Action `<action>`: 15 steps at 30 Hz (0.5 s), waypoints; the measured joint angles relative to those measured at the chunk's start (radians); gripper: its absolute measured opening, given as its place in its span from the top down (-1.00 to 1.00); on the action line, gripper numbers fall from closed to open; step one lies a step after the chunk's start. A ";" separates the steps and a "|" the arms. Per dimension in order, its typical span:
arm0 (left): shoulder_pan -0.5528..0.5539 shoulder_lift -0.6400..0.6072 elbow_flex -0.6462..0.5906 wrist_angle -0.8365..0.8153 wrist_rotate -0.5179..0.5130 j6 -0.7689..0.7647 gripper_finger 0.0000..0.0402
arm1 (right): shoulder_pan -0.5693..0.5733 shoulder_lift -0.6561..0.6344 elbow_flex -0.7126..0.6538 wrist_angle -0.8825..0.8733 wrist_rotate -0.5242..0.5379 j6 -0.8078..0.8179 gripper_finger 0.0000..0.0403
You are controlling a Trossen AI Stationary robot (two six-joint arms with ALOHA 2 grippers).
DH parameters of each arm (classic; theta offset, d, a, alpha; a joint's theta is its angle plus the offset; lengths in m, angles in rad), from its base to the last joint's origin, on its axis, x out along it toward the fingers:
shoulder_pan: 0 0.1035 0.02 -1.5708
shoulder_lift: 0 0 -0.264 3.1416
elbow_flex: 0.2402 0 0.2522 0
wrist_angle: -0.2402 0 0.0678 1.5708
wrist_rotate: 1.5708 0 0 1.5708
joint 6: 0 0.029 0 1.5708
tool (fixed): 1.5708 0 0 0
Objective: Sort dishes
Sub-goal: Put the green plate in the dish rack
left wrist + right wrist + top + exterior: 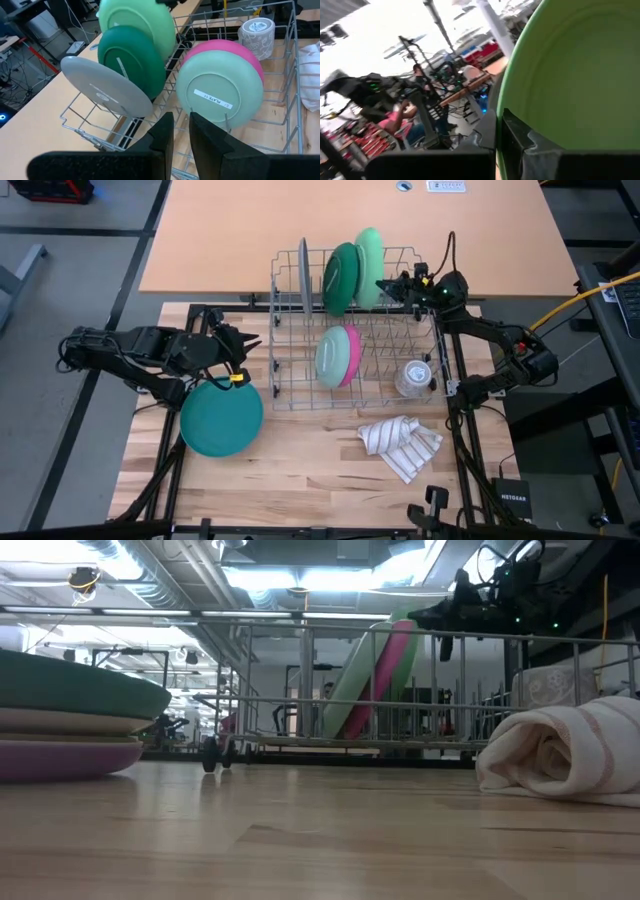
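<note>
Roughly halfway: my right claw [383, 284] is clenched on the light green plate [369, 252] at the rack's [290, 402] 12 o'clock, four dishes racked, stack [221, 416] at 9 unsorted.

bright overhead strip lights [300, 580] glare in the low view; soft shadows on the table [300, 470]; the right wrist view is motion-blurred and washed out

Striped cloth [401, 446] lies beside wire rack [290, 390].
</note>
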 joint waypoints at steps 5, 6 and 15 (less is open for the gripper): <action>0.000 0.000 0.000 0.000 0.000 0.000 0.74 | 0.000 0.000 0.000 -0.099 0.032 -0.078 0.95; 0.000 0.000 0.000 0.000 0.000 0.000 0.74 | 0.000 0.000 0.000 -0.107 0.032 -0.088 0.95; 0.000 0.000 0.000 0.001 0.000 -0.001 0.74 | 0.000 0.000 0.000 -0.149 0.113 -0.103 0.95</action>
